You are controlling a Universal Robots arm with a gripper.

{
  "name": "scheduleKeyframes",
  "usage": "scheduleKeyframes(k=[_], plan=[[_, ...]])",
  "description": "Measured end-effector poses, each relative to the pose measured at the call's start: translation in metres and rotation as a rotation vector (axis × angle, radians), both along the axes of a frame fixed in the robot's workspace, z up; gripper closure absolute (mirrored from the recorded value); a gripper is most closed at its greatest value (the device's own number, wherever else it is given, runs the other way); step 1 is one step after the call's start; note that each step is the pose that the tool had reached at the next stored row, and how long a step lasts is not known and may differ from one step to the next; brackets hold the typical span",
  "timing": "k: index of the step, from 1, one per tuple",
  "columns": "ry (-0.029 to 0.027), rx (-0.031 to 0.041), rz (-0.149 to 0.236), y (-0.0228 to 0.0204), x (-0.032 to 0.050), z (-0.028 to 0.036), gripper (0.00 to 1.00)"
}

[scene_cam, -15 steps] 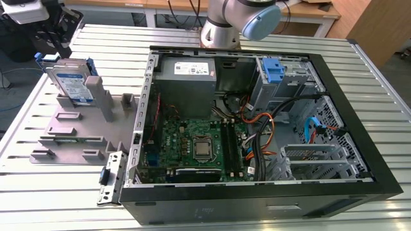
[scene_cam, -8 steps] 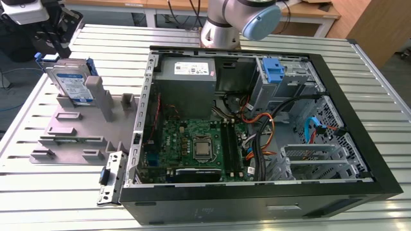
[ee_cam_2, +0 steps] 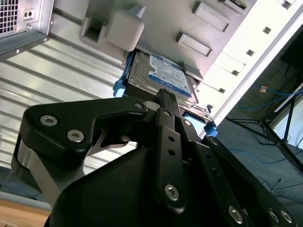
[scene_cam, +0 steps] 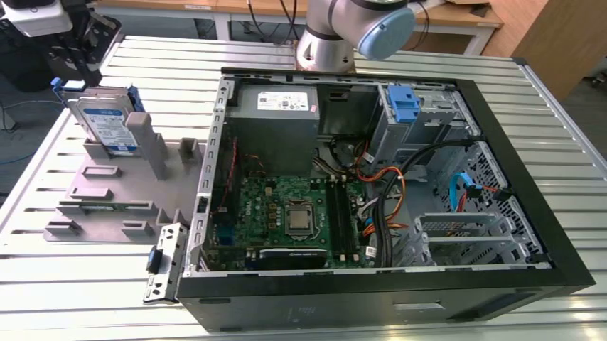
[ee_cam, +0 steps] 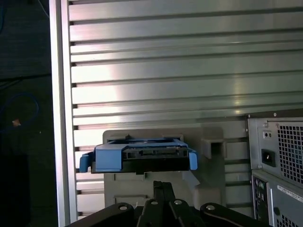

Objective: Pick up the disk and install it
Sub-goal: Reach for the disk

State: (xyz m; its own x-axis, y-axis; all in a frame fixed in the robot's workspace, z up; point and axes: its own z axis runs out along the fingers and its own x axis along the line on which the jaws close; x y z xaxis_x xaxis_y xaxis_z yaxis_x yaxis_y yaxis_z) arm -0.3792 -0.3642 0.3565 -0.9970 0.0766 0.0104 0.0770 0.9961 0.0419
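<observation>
Ribbed metal surface (scene_cam: 95, 291) carries everything.

Exterior view, from its left: the claw (scene_cam: 81, 67) hangs over the far corner, directly above the disk (scene_cam: 106, 121). The disk stands on edge in a grey fixture (scene_cam: 114, 192) just below the claw tips, with blue rails along its edges. Contact cannot be judged from this angle. Away from the claw, toward the exterior view's right, an open computer case (scene_cam: 531, 213) lies on its side. Inside are a grey power-supply box (scene_cam: 275, 106), the motherboard (scene_cam: 284, 213), a bare blue bracket (scene_cam: 403, 103) in the drive bay, and loose cables (scene_cam: 389, 192). The arm (scene_cam: 346, 32) rises behind the case.

Second wrist view: the claw (ee_cam_2: 164, 93) has its fingertips pressed together, with no gap and nothing between them. The disk (ee_cam_2: 163, 75) sits just past the tips, showing its white-and-blue label. A block of the fixture (ee_cam_2: 116, 28) lies on the disk's far side.

First wrist view: the disk (ee_cam: 139, 158) shows end-on, a dark edge between blue rail ends, just ahead of the closed claw tips (ee_cam: 162, 185). The case's vented rear panel (ee_cam: 279, 156) stands off to one side of the claw.
</observation>
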Motion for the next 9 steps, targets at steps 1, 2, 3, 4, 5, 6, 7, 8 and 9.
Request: scheduleKeyframes(k=[1,2,3,4,5,6,7,8,9], plan=[[-0.0001,0.0001,0.0,0.0014,-0.0001,-0.0003,0.89],[-0.0001,0.0001,0.0,0.003,-0.0003,-0.0006,0.89],[0.0,0.0,0.0,0.0043,-0.0006,-0.001,0.89],[-0.0001,0.0001,0.0,0.0055,-0.0012,-0.0015,0.89],[-0.0003,0.0002,0.0,0.0067,-0.0024,-0.0022,0.89],[-0.0002,0.0001,0.0,0.0076,-0.0038,-0.0028,0.89],[0.0002,-0.0001,0.0,0.0083,-0.0055,-0.0033,0.89],[0.0001,0.0,0.0,0.009,-0.0071,-0.004,0.89],[-0.0001,0.0001,0.0,0.0097,-0.0086,-0.0048,0.89]])
